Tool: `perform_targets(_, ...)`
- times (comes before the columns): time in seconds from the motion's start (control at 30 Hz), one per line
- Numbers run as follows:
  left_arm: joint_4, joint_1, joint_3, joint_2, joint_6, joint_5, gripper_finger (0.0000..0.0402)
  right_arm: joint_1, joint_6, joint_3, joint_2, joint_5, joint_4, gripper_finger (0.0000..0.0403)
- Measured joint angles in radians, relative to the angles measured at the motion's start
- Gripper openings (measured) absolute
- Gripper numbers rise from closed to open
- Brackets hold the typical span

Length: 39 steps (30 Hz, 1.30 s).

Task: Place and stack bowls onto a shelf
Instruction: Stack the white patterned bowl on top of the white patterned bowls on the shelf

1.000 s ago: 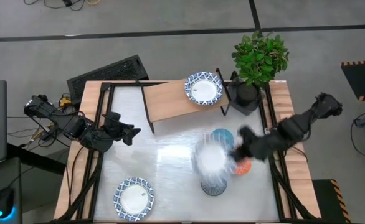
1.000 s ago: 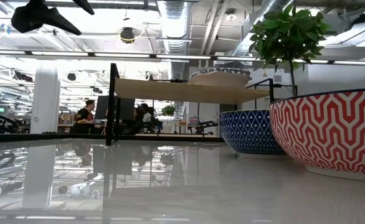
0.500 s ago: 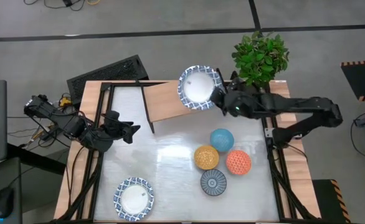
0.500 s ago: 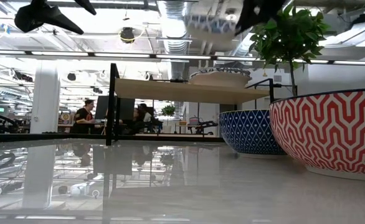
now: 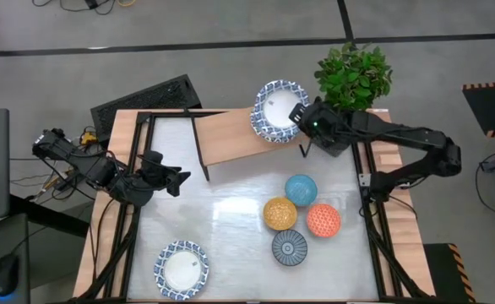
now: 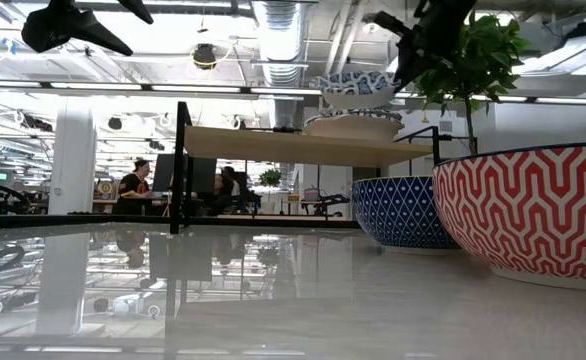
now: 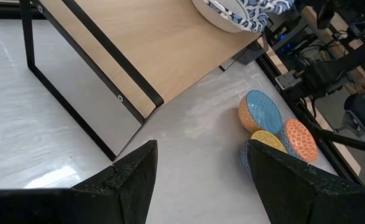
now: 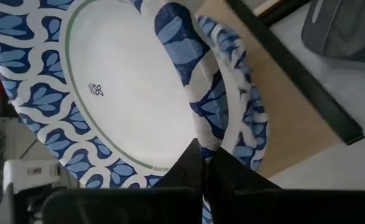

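Held bowl: a wide white bowl with a blue patterned rim (image 5: 278, 111) hangs over the shelf's end nearest the plant, pinched at its rim by the right gripper (image 5: 302, 118).
Low view: the held bowl (image 6: 356, 90) sits in the air just above a second wide bowl (image 6: 353, 126) resting on the shelf (image 6: 303, 147); from above the two overlap and read as one.
Right wrist view: the dark fingers (image 8: 198, 167) are closed tight on the rim, the lower bowl's rim (image 8: 241, 115) showing just beside it.
Left gripper: (image 5: 178, 180) parked near the table's left edge, jaws partly open and holding nothing.
Small bowls: light blue (image 5: 301, 190), yellow-orange (image 5: 280, 214), orange-red (image 5: 323, 220) and dark blue (image 5: 290, 247) cluster on the table.
Another wide bowl: (image 5: 181, 269) near the front edge.
Surroundings: a potted plant (image 5: 351, 80) stands right behind the right arm.
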Motion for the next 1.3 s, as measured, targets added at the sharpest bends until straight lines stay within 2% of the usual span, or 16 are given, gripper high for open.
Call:
perform_targets(0.27, 0.000, 0.000, 0.000, 0.000, 0.000, 0.000, 0.0232, -0.046, -0.028, 0.000, 0.005, -0.072, 0.014, 0.0039)
perform_targets(0.4, 0.000, 0.000, 0.000, 0.000, -0.006, 0.000, 0.0232, -0.055, -0.030, 0.000, 0.005, -0.112, 0.009, 0.0034)
perform_targets(0.67, 0.000, 0.000, 0.000, 0.000, -0.009, 0.000, 0.0232, -0.061, -0.055, 0.000, 0.005, -0.119, -0.003, 0.0034)
perform_targets(1.03, 0.000, 0.000, 0.000, 0.000, -0.011, 0.001, 0.0232, -0.083, -0.081, 0.000, 0.055, -0.205, 0.013, 0.0042)
perform_targets(1.3, 0.000, 0.000, 0.000, 0.000, -0.025, 0.001, 0.0232, -0.114, -0.104, 0.000, 0.041, -0.201, -0.011, 0.0048)
